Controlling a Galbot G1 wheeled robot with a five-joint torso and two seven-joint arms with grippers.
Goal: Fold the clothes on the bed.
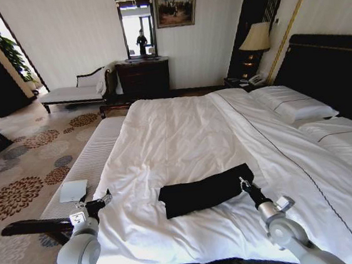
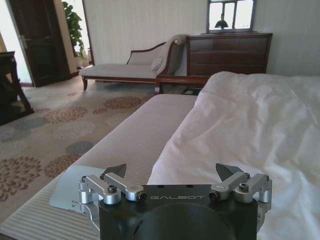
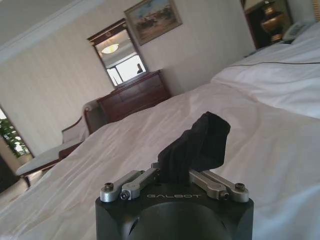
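- Head view puts the black cotton T-shirt (image 1: 204, 191) in the lower middle of the frame, already gathered into a long narrow band lying across the white duvet (image 1: 176, 138) of the large dark-framed bed (image 1: 327, 69).
- Its right end, toward the lower right of the frame, is pinched in the right hand (image 1: 243, 183); in the right wrist view the fingers (image 3: 131, 181) are closed on a bunched black corner (image 3: 197, 145) that stands lifted off the duvet, probably so that end can be carried over for another fold.
- At the lower left of the head view the left hand (image 1: 101, 201) sits off the mattress edge, over the pale striped upholstered bench (image 1: 93, 156); its jaws are spread wide with nothing between them, apparently waiting clear of the cloth.
- Near it a pale flat card (image 1: 73, 191) lies on the bench.
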